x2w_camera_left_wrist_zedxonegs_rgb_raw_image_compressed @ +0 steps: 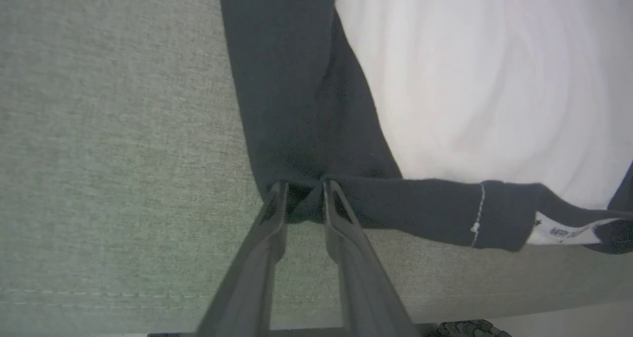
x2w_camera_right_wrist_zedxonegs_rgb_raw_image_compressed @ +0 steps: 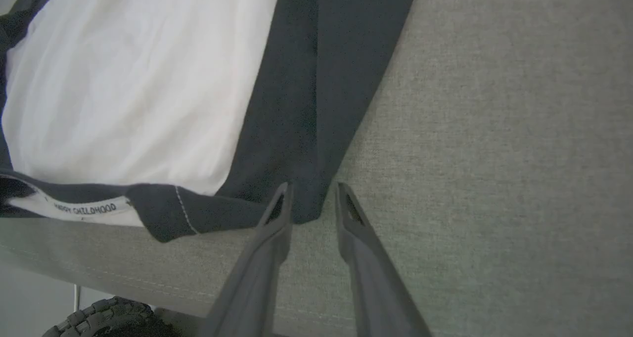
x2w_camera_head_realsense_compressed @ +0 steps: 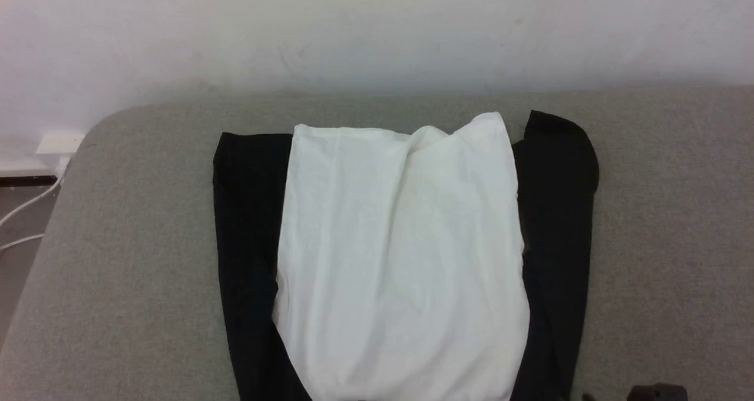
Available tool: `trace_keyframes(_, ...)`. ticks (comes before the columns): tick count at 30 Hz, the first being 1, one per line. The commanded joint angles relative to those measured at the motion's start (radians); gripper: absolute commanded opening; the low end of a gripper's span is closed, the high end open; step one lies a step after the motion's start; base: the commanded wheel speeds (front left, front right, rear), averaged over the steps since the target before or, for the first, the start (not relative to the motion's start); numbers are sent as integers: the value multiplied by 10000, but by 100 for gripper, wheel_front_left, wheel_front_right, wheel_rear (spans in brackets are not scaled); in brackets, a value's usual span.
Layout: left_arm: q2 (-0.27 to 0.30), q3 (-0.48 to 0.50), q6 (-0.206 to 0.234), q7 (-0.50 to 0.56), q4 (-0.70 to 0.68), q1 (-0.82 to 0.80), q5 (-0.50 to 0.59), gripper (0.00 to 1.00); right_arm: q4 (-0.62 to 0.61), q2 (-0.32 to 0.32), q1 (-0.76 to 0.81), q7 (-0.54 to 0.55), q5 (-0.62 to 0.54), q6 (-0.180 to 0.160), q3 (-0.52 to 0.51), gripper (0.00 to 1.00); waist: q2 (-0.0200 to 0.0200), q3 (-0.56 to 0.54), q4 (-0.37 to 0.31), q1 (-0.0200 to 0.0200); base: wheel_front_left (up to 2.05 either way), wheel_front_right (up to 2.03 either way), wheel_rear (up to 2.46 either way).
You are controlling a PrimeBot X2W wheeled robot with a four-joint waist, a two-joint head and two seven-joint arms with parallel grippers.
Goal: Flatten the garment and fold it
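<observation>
Two near corners of the black-and-white shirt [x2w_camera_head_realsense_compressed: 400, 242] meet the fingertips, its length running straight away: right gripper [x2w_camera_right_wrist_zedxonegs_rgb_raw_image_compressed: 312, 193] parted, corner loose; left gripper [x2w_camera_left_wrist_zedxonegs_rgb_raw_image_compressed: 301, 191] barely parted, grip impossible to tell.

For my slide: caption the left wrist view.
Left gripper, jaws slightly apart, at the black corner of the garment on grey upholstery.

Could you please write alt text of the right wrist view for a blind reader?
The right gripper, dark fingers slightly parted, flanks a black corner of the garment lying on a grey cloth surface. Its white panel lies at upper left, a printed label at its edge.
</observation>
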Motion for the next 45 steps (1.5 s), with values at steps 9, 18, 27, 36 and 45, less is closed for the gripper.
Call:
trace_keyframes(9, 326, 1177, 26, -1000, -1074, -962, -129, 100, -1639, 4, -829, -2254, -199, -21, -505, 100, 0, 220, -274, -1, 0, 0, 0)
trace_keyframes(18, 840, 2120, 152, -2036, -338, -3887, 609, 100, -2338, 30, -2261, -2582, -488, -21, -965, 100, 0, 1361, -498, -1, 0, 0, 0)
trace_keyframes(27, 1489, 2023, -1027, -1340, 2436, -8265, 493, 100, -2590, 32, -3874, -2563, -626, -21, -455, 100, 0, 3079, -1068, -1, 0, 0, 0)
trace_keyframes(36, 2679, 1314, -2259, 2230, 5207, -11563, 196, 100, -2110, 33, -4835, -2817, -453, -21, 490, 100, 0, 4447, -1928, -1, 0, 0, 0)
trace_keyframes(45, 3656, 1042, -2575, 5474, 6648, -12578, -234, 100, -1701, 33, -5149, -3151, -261, -21, 829, 100, 0, 5112, -2609, -1, 0, 0, 0)
